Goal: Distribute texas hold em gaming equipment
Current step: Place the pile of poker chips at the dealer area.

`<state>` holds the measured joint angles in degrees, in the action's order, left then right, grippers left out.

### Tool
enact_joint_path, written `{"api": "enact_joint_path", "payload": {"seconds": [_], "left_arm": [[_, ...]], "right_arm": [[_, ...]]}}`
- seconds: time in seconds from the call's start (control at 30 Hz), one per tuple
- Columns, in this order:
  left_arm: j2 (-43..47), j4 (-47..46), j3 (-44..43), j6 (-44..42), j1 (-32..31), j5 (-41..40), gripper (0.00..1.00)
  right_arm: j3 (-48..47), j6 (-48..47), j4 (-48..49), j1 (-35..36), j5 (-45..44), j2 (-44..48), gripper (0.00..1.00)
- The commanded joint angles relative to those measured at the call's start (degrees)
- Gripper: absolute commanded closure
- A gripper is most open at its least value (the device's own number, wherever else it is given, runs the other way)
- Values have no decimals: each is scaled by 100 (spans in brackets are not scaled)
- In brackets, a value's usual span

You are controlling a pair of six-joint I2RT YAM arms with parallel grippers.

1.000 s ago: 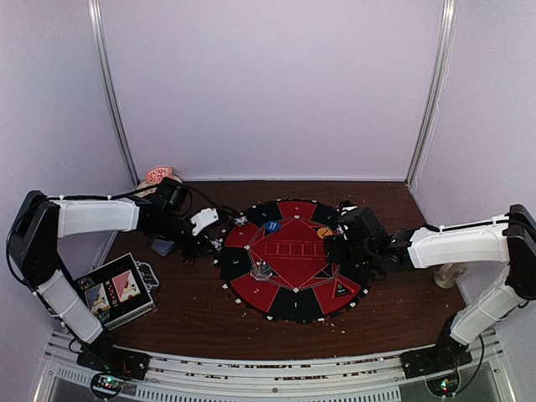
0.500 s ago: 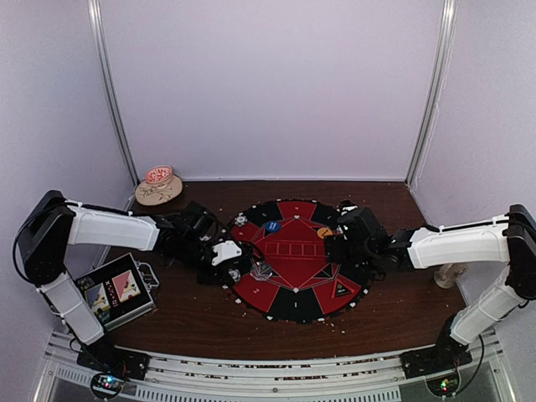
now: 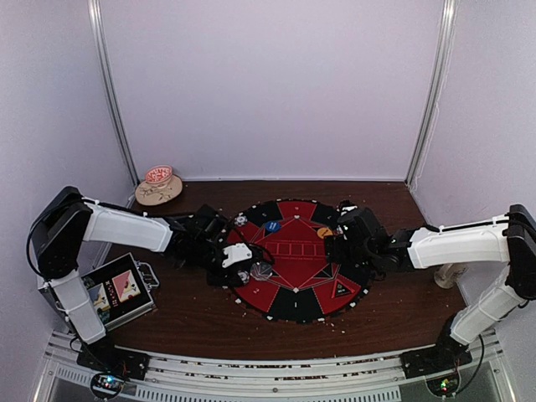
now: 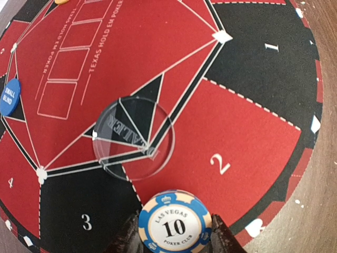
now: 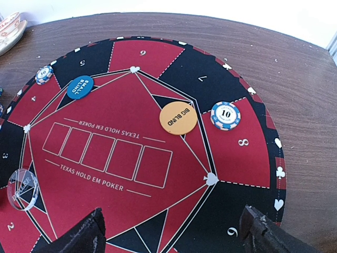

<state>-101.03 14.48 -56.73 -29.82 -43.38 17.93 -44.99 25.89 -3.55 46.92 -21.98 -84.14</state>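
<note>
My left gripper is shut on a blue and cream poker chip marked 10, held over the line between segments 2 and 3 of the round red and black mat. From above, that gripper is at the mat's near left. A clear dealer button lies just beyond the chip. The blue small blind button and the orange big blind button lie on the mat. One chip sits in segment 8, another in segment 4. My right gripper hangs open over the mat's right side.
A metal case with card pictures lies at the near left of the brown table. A saucer with a red-patterned cup stands at the back left. A beige object shows under the right arm.
My left arm has swung right from beside the mat to over its near left part, carrying the chip. The right arm has not moved.
</note>
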Motion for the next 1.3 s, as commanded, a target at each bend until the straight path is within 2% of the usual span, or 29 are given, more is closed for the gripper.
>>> {"api": "enact_joint_path", "payload": {"seconds": [0.0, 0.63, 0.7, 0.83, 0.9, 1.1, 1.27], "left_arm": [[-149, -316, -154, 81, -78, 8, 77], [-399, -503, -199, 126, -121, -114, 74], [-401, -489, -191, 113, -117, -119, 66], [-262, -447, -84, 70, -117, -207, 34], [-82, -419, 4, 41, -111, -268, 23], [813, -140, 139, 13, -4, -465, 15], [1423, 221, -199, 47, 509, -464, 9]], "right_arm": [[-81, -14, 56, 28, -119, -24, 10], [-95, -13, 65, 28, -105, -76, 10], [-92, -14, 65, 31, -105, -70, 10], [-90, -18, 56, 28, -100, -44, 11], [-84, -22, 56, 29, -98, -18, 10], [-59, -14, 65, 34, -73, 38, 11], [-69, -8, 59, 34, -69, 44, 10]]}}
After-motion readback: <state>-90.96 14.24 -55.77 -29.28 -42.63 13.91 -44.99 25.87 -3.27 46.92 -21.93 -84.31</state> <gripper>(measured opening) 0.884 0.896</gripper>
